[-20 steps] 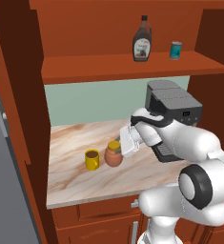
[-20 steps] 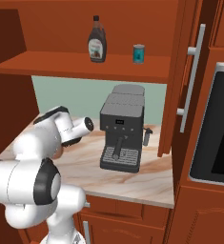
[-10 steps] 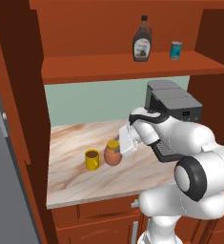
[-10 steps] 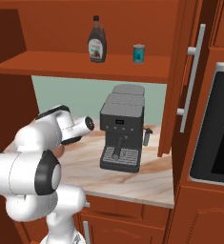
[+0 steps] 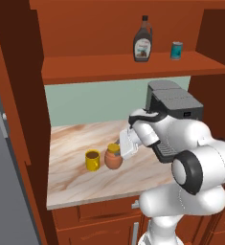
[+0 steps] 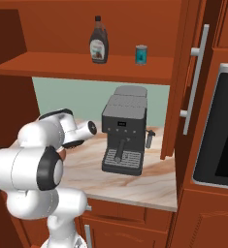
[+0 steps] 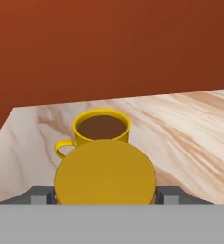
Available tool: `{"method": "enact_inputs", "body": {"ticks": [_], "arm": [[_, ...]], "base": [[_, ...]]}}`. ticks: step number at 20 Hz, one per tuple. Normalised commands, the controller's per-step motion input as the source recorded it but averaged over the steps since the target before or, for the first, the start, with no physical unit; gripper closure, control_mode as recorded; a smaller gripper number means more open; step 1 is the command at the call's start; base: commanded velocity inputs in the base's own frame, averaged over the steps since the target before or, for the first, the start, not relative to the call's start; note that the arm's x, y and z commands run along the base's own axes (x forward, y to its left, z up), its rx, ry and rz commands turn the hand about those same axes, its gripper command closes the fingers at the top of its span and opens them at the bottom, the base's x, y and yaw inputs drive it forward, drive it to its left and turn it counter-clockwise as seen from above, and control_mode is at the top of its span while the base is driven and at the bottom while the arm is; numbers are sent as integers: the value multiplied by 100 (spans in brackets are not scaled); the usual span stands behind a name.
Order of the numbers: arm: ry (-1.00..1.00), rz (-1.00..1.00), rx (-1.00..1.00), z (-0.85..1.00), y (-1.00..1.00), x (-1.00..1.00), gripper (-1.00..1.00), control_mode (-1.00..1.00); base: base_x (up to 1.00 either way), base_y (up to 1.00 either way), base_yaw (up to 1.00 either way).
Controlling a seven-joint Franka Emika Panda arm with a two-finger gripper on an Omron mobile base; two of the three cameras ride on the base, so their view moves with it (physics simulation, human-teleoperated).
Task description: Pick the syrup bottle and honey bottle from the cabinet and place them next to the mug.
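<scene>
A: Kitchen's red-brown all over. You've got the cabinet [image 5: 133, 67] w/ its open shelf up top, marble counter [image 5: 80, 179] below, coffee machine [image 6: 122, 131] at the back.

B: Where are your bottles?

A: Syrup bottle [image 5: 142, 40] upright on the shelf, teal can [image 5: 177, 50] near it. Honey bottle's just beside the mug [image 5: 92, 160]; touching or not, can't tell.

B: So which step are you on?

A: Looks like honey's still being placed. Gripper [image 5: 123, 148] hangs right at the honey bottle's lid, jaws spread wide w/ a tip on either side of it. In the hand view the lid [image 7: 105, 176] sits between the tips, mug just behind.

B: Holding it?

A: Prob. yes; reads as still held, but contact's hard to judge.

B: Next?

A: You'd finish setting the bottle down by the mug, open the jaws, back off straight w/o nudging the bottle, then reach up for the syrup.
</scene>
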Motion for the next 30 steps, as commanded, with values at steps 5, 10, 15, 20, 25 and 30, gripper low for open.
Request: {"method": "enact_inputs", "body": {"ticks": [5, 10, 15, 20, 25, 30], "arm": [[0, 0, 0, -10, 0, 11, 100, -100], [0, 0, 0, 0, 1, 29, 100, -100], [0, 0, 0, -11, 0, 6, 100, -100], [2, 0, 0, -12, 0, 0, 100, -100], [0, 0, 0, 0, 0, 0, -100, -100], [0, 0, 0, 0, 0, 0, -100, -100]], "base": [[0, 0, 0], [0, 0, 0], [0, 0, 0], [0, 0, 0], [0, 0, 0], [0, 0, 0]]}}
